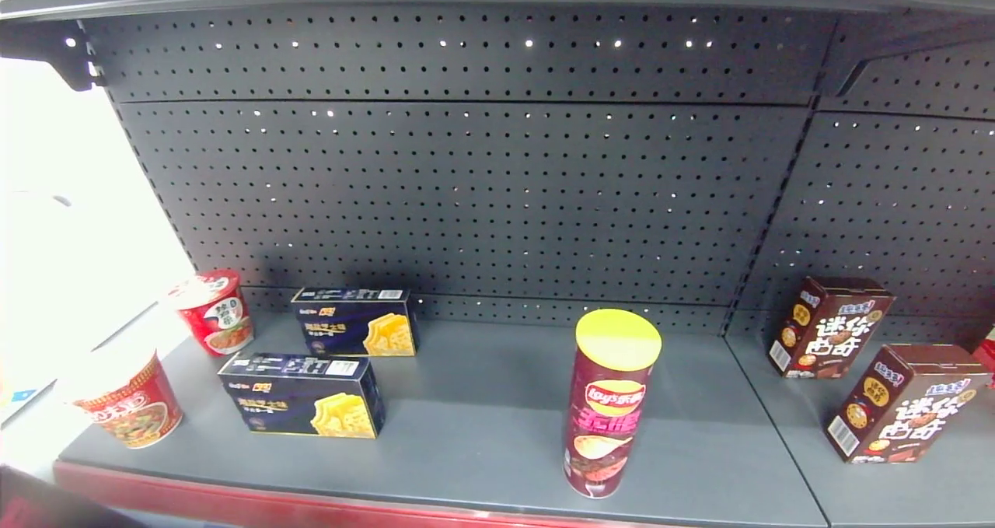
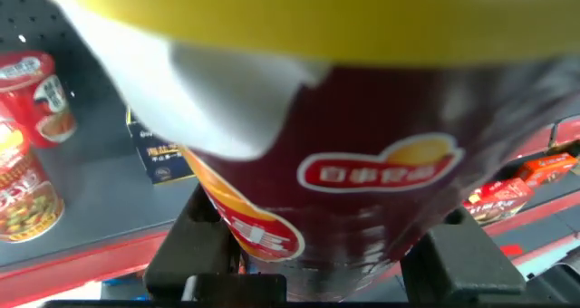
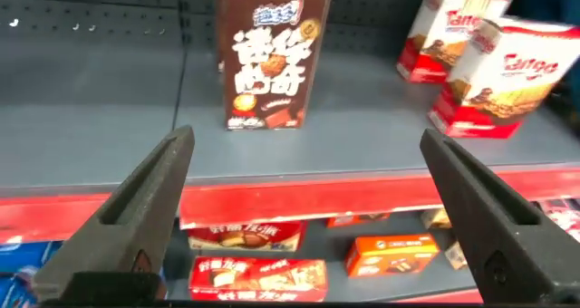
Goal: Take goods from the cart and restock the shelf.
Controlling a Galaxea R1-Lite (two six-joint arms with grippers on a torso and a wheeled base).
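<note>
Probably a shop: pegboard shelf [image 1: 482, 403] stocked with snack boxes [image 1: 303, 396].

Right gripper [image 3: 305, 134] is picked up now: two dark grey fingers [image 3: 136, 213] are seen, long wedges tapered to blunt tips, matte and flat-faced. A small round hole [image 3: 140, 254] is spotted near the base of each. On the left gripper [image 2: 331, 254], black blocky finger bases [image 2: 195, 249] are made out, square-edged, with a faint gloss along the upper edges. Nothing finer can be told.
</note>
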